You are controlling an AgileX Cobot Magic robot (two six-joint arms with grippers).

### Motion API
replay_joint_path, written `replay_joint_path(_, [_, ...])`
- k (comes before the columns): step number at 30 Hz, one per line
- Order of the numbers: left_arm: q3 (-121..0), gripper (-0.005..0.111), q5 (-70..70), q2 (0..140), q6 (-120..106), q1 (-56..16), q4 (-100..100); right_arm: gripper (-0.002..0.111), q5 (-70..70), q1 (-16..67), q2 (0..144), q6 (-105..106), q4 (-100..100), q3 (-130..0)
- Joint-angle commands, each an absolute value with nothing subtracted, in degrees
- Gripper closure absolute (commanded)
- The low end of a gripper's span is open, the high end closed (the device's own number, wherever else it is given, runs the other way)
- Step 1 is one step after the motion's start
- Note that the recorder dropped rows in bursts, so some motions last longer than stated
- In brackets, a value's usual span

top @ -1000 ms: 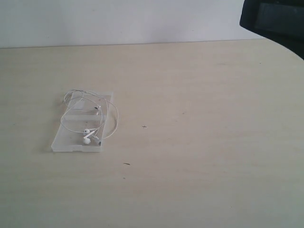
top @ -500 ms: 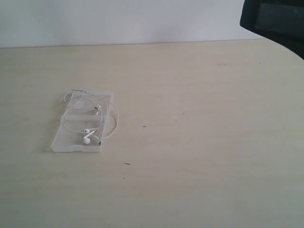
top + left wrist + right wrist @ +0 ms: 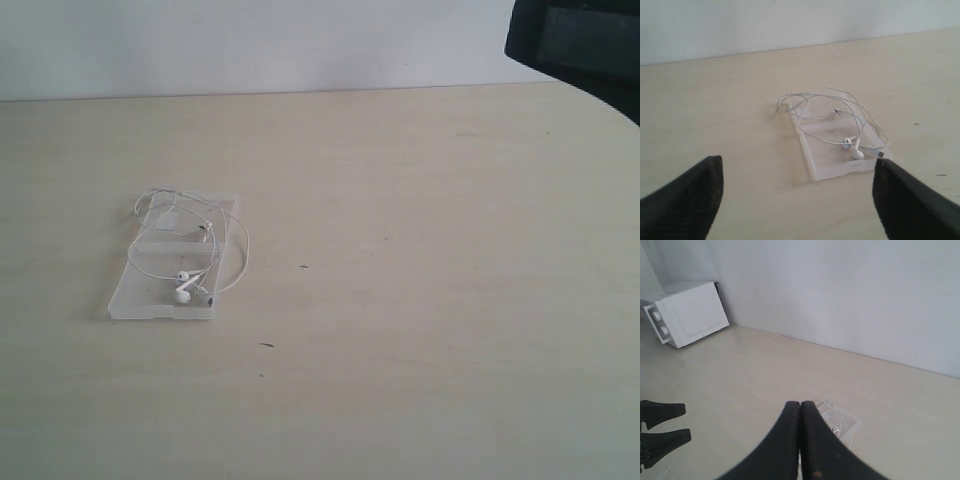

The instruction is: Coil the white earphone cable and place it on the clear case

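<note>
The white earphone cable [image 3: 183, 292] lies in loose loops on the clear case [image 3: 140, 302], left of the table's middle; a few loops spill over the case's edges. Only my right gripper shows in the exterior view. From the left wrist I see the cable [image 3: 858, 154] and the case [image 3: 832, 167] ahead of my left gripper [image 3: 797, 172], which is open, empty and clear of both. My right gripper [image 3: 800, 405] is shut on nothing, high above the table. Its fingers hide part of the case [image 3: 849, 423]. The left gripper [image 3: 686, 422] shows at that view's edge.
My dark right gripper fills the exterior view's top right corner. A white box-like appliance [image 3: 690, 312] stands by the wall in the right wrist view. The pale wooden table [image 3: 420, 300] has a straight far edge.
</note>
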State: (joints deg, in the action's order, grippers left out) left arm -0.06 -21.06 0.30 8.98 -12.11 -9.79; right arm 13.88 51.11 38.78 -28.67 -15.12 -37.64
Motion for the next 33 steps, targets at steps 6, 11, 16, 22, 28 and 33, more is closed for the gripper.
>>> replay_joint_path(6, [0.00,0.029,-21.15,0.00,8.74,-12.56,-9.92,0.108,13.63,51.26,38.69,-28.65,-15.13,-37.48])
replay_joint_path(11, [0.00,0.029,-21.15,0.00,8.74,-12.56,-9.92,0.108,13.63,51.26,38.69,-28.65,-15.13,-37.48])
replay_joint_path(16, [0.00,0.029,-21.15,0.00,8.74,-12.56,-9.92,0.108,13.63,51.26,38.69,-28.65,-15.13,-37.48])
replay_joint_path(22, [0.00,0.029,-21.15,0.00,8.74,-12.56,-9.92,0.108,13.55,51.26,38.69,-27.75,-15.75,-37.48])
replay_joint_path(28, [0.00,0.029,-21.15,0.00,8.74,-12.56,-9.92,0.108,13.79,51.26,38.69,-24.04,-18.58,-37.48])
replay_joint_path(33, [0.00,0.029,-21.15,0.00,8.84,-12.56,-9.92,0.108,13.79,50.44,38.69,-24.08,-17.87,-37.48])
